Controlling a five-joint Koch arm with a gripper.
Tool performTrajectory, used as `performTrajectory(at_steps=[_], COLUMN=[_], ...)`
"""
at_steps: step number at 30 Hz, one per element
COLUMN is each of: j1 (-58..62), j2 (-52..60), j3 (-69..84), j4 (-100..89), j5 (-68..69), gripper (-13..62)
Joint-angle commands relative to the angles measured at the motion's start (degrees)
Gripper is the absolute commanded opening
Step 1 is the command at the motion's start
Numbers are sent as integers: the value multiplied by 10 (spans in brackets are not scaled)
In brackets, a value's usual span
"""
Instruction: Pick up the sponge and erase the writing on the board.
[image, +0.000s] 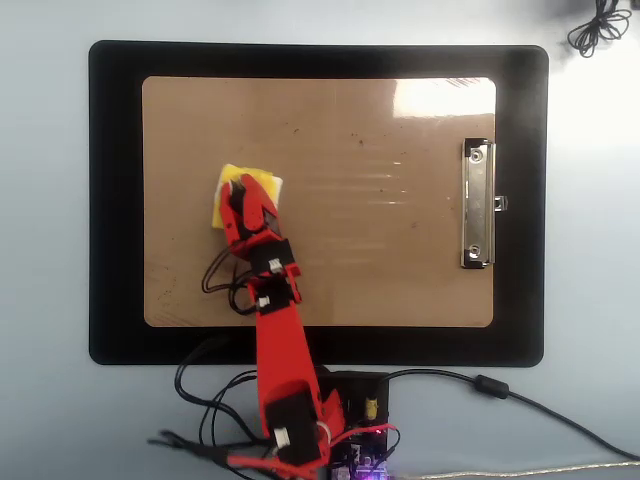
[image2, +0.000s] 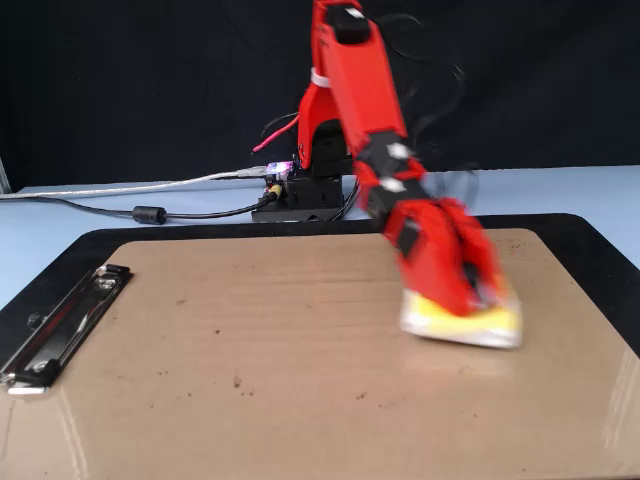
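Observation:
The tan board (image: 340, 120) lies on a black mat, its silver clip (image: 478, 203) at the right in the overhead view and at the left (image2: 60, 320) in the fixed view. The yellow sponge (image: 264, 182) rests flat on the board's left half in the overhead view. My red gripper (image: 241, 190) is shut on the sponge from above and presses it down. In the fixed view the gripper (image2: 470, 295) and the sponge (image2: 445, 320) are motion-blurred at the right of the board (image2: 250, 380). The writing is out of view; only small dark specks show.
The black mat (image: 115, 200) borders the board on all sides. The arm's base with loose cables (image: 350, 440) sits at the near edge in the overhead view. A grey cable (image2: 150, 213) runs along the table behind the mat.

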Motion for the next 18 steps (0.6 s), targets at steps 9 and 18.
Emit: performTrajectory(at_steps=[9,18], j1=[-133,-283], j2=[277,183], j3=[217,107], j4=[8,6], j5=[-34,-236], gripper=[-80,-80])
